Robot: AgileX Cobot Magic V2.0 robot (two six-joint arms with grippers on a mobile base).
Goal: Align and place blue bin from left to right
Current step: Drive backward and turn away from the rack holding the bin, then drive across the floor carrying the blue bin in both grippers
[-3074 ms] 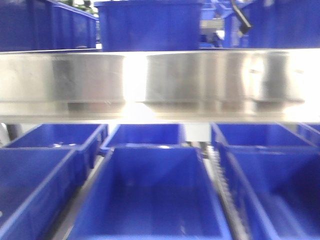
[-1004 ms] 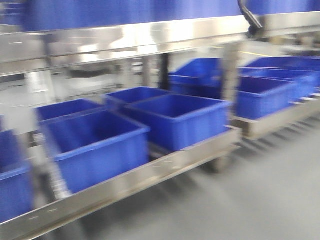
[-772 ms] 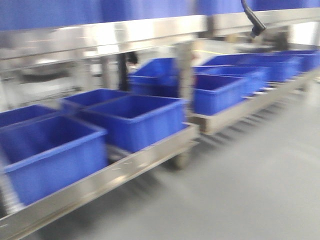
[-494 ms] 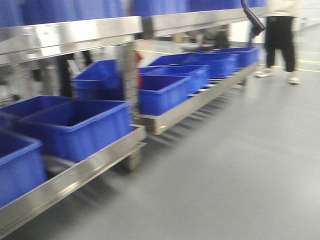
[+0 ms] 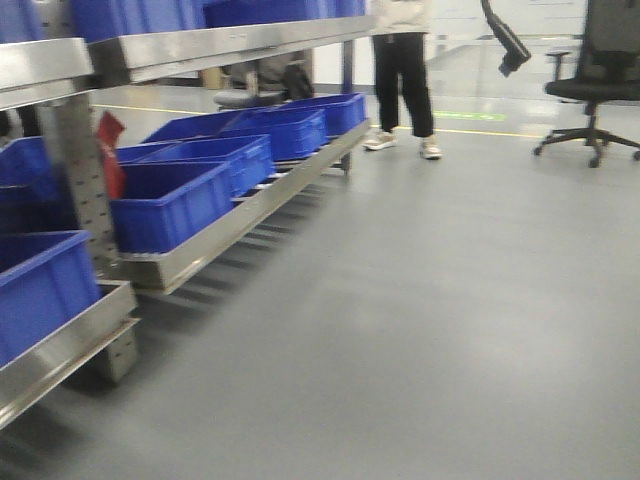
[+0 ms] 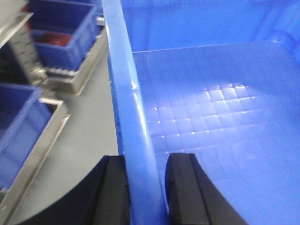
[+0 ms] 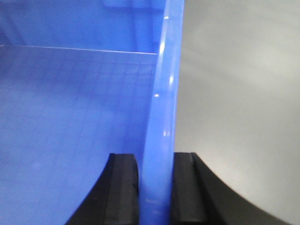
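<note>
Here the blue bin (image 6: 211, 117) hangs between both arms, away from the rack (image 5: 210, 240): left jaws closed on its left wall's rim, right jaws closed on its right wall's rim. The bin spans arm to arm, neither nearer; the rack lies to the left.

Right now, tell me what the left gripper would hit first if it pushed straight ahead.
The side wall of the blue plastic bin, which sits between its jaws; the left gripper would probably slide farther along it. Depth beyond is unclear.
</note>
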